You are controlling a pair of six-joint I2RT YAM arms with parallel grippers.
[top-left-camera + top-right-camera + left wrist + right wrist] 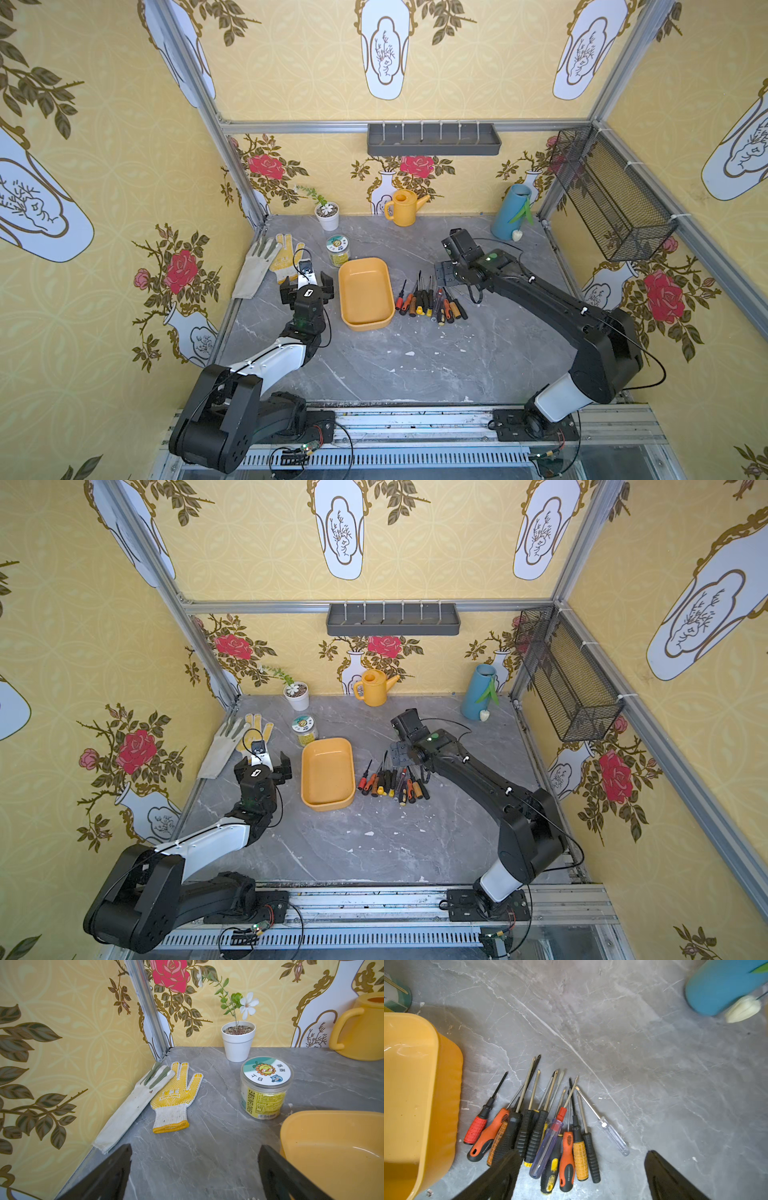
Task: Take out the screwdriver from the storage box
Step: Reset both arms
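The right gripper [584, 1154] and left gripper [195, 1148] gape empty; the shallow, round-cornered yellow-orange storage box [365, 291] sits beside screwdrivers [430, 301].

The storage box [365, 293] sits mid-way on the counter [374, 365], with screwdrivers [430, 301] just to its right (handles toward the front edge). A jar [338, 250] stands just behind the box, gloves [266, 262] lie far left, and a flowerpot [328, 216], watering can [404, 208] and vase [509, 214] line the back.
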